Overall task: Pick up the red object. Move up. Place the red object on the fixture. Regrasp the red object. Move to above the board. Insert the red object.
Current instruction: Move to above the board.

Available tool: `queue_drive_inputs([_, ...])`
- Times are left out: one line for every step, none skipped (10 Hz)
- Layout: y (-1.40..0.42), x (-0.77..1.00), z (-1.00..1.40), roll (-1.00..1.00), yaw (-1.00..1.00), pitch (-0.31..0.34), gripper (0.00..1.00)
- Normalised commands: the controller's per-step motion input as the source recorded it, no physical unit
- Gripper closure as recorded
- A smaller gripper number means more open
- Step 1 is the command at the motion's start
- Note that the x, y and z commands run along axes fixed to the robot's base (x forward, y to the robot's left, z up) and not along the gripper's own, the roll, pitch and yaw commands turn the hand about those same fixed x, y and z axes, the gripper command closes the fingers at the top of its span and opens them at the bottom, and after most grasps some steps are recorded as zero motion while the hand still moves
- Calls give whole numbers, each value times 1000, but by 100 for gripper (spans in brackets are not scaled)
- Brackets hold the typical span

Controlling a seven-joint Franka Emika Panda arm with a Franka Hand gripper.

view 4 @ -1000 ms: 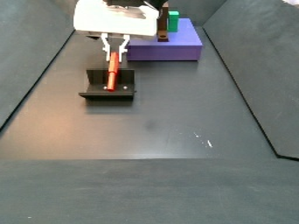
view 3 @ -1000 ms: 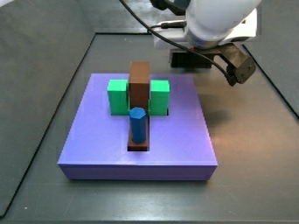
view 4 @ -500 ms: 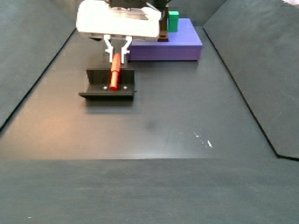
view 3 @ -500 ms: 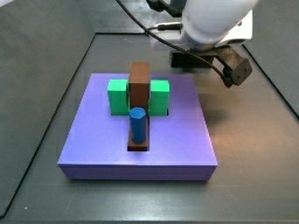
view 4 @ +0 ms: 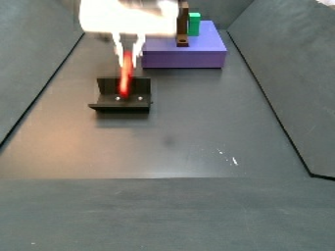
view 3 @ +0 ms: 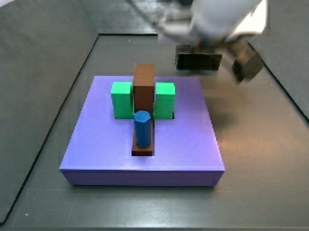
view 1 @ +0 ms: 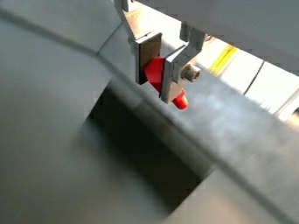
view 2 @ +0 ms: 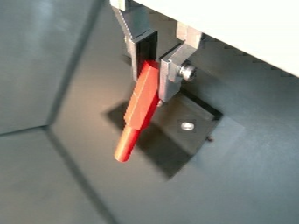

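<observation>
The red object (view 2: 138, 114) is a thin red stick clamped by its upper end between the gripper's (view 2: 158, 72) silver fingers and hanging down at a slant. In a wrist view only a short red stub (view 1: 156, 77) shows between the pads of the gripper (view 1: 162, 80). The gripper (view 4: 127, 54) is blurred by motion and holds the red object (view 4: 127, 75) just above the dark fixture (view 4: 121, 99). The fixture (view 2: 177, 131) lies under the stick's lower part. The purple board (view 3: 145, 144) is to the side, and the arm hides the stick in that view.
On the board stand green blocks (view 3: 122, 97), a brown bar (view 3: 145, 86) and a blue peg (view 3: 141, 129). The board (view 4: 197, 51) sits behind the fixture near the far wall. Dark walls bound the grey floor (view 4: 183, 137).
The gripper has risen a little with the red object, lifting the stick's lower end away from the fixture. The arm is now motion-blurred in both side views.
</observation>
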Motion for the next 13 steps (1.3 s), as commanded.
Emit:
queue_drive_inputs([-20, -67, 1400, -60, 19, -24, 100])
queue_drive_inputs([-2, -72, 1400, -62, 17, -45, 100])
queue_drive_inputs([-21, -57, 1400, -18, -5, -8, 100])
queue_drive_inputs([-27, -54, 1400, 1, -12, 1, 100])
queue_drive_inputs([-13, -53, 1400, -24, -20, 14, 100])
queue_drive_inputs([-18, -40, 966, -26, -16, 29, 100])
queue_drive_inputs([-16, 2, 417, -1, -10, 49, 100])
queue_drive_inputs([-14, 19, 250, 18, -6, 61, 100])
queue_drive_inputs([-1400, -859, 310, -1000, -103, 151, 100])
queue_drive_inputs([-1400, -889, 295, -1000, -94, 147, 100])
queue_drive_inputs([-1400, -925, 310, -1000, -85, 142, 100])
queue_drive_inputs([-1400, -940, 277, -1000, -71, 147, 100])
queue_drive_inputs([-1400, -914, 294, -1000, -57, 150, 100])
